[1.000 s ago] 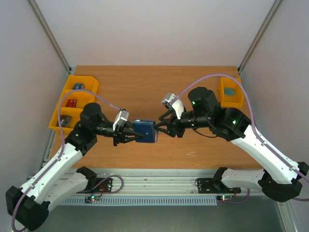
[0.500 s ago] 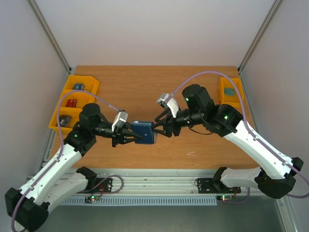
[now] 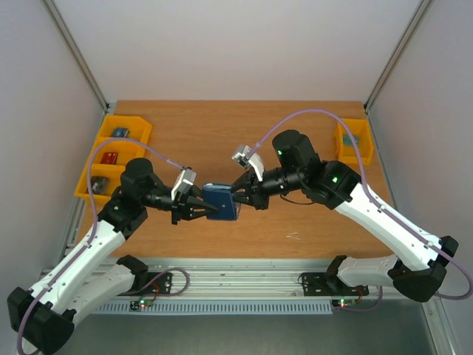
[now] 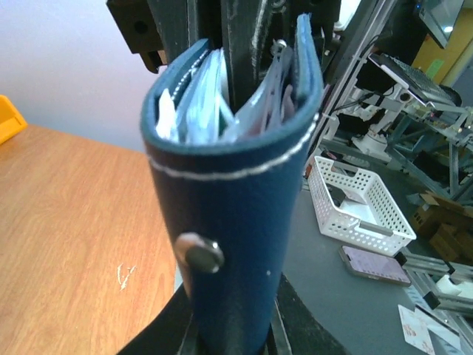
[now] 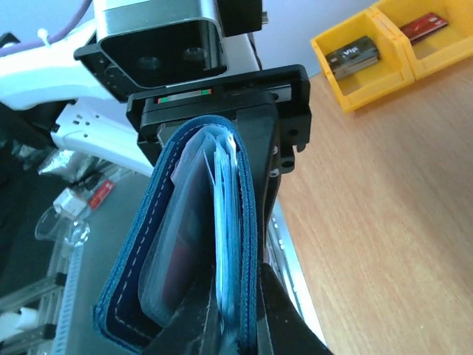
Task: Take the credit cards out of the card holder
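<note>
Top external view: both arms meet over the middle of the wooden desk [image 3: 222,133], with the card holder [image 3: 220,202] held up in the air between them, clear of the surface. The left pincer [image 3: 208,210] comes in from the left and is closed narrowly on the folded, spine end of the navy holder; from the left wrist, its dark fingers clamp the bottom of the leather just below the small metal stud [image 4: 203,255].

The right pincer [image 3: 238,194] comes in from the right and meets the holder's open end. From the left wrist, one of its fingers [image 4: 240,52] reaches down inside the fold, between the bunches of cards. From the right wrist, its jaws stand almost together around one leaf of the holder and the pale cards tucked against it. Whether it grips the cards alone or the leaf as well, I cannot tell.

The credit cards [image 5: 230,214] all sit inside the holder, their edges showing at the gaping mouth: pale blue-white ones against one leaf, and a dark reddish one behind a clear sleeve against the other.

Yellow bins [image 3: 111,159] with small items line the desk's left edge, and another yellow bin [image 3: 353,140] stands at the right, all well apart from the holder.
</note>
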`<state>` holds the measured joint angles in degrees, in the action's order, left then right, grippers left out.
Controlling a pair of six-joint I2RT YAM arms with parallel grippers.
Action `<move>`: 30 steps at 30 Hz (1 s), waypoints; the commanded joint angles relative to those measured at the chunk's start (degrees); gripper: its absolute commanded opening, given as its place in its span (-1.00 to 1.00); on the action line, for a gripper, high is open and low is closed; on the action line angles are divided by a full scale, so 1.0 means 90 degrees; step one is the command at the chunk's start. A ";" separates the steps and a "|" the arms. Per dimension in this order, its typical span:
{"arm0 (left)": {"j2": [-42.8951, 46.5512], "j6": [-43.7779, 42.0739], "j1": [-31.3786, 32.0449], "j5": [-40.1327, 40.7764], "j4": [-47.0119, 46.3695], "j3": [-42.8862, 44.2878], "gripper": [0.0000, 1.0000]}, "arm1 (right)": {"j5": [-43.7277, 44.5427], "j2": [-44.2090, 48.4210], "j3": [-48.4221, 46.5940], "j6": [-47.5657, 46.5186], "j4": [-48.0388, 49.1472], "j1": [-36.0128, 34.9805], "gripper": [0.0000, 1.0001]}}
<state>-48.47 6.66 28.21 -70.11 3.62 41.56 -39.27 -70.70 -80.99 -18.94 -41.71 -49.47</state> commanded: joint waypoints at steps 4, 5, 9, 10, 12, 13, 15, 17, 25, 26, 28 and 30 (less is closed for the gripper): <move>0.0037 0.0360 0.0040 0.1415 -0.0641 -0.0054 0.14 | 0.1389 0.0218 0.0148 0.0432 0.0062 -0.0060 -0.98; 0.0027 0.0400 0.0040 0.1855 -0.0611 -0.0068 0.18 | 0.1816 0.0184 0.0064 0.0555 -0.0125 -0.0060 -0.98; -0.0031 0.0392 0.0035 0.3482 -0.0268 -0.0095 0.43 | 0.3898 -0.0126 -0.0623 0.1788 -0.1158 -0.0079 -0.98; -0.0050 0.0347 0.0039 0.3769 -0.0169 -0.0093 0.44 | 0.4391 -0.0226 -0.0769 0.2199 -0.1375 -0.0099 -0.98; -0.0073 0.0239 0.0040 0.3981 -0.0035 -0.0096 0.55 | 0.5301 -0.0432 -0.1051 0.2843 -0.1773 -0.0315 -0.98; -0.0069 0.0185 0.0039 0.3980 -0.0015 -0.0090 0.67 | 0.5785 -0.0603 -0.1199 0.3038 -0.1983 -0.0560 -0.98; -0.0096 0.0166 0.0040 0.3902 -0.0028 -0.0068 0.90 | 0.6657 -0.0872 -0.1498 0.3321 -0.2265 -0.0887 -0.97; -0.0129 0.0182 0.0040 0.3832 -0.0113 -0.0044 0.99 | 0.7032 -0.1111 -0.1676 0.3457 -0.2304 -0.1122 -0.98; -0.0244 0.0581 0.0039 0.3939 -0.0325 -0.0075 0.99 | 0.6965 -0.1960 -0.2519 0.3248 -0.2222 -0.1577 -0.97; -0.0257 0.0601 0.0040 0.3954 -0.0319 -0.0077 0.99 | 0.6867 -0.2016 -0.2557 0.3214 -0.2217 -0.1582 -0.98; -0.0278 0.0644 0.0040 0.4067 -0.0302 -0.0095 0.99 | 0.6713 -0.2073 -0.2597 0.3122 -0.2179 -0.1583 -0.97; -0.0300 0.0642 0.0040 0.4232 -0.0262 -0.0100 0.91 | 0.6596 -0.2077 -0.2594 0.3054 -0.2122 -0.1583 -0.97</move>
<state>-50.70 11.38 28.38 -34.59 3.64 41.12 20.40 -89.49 -102.15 9.37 -61.30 -63.22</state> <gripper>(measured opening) 0.989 0.089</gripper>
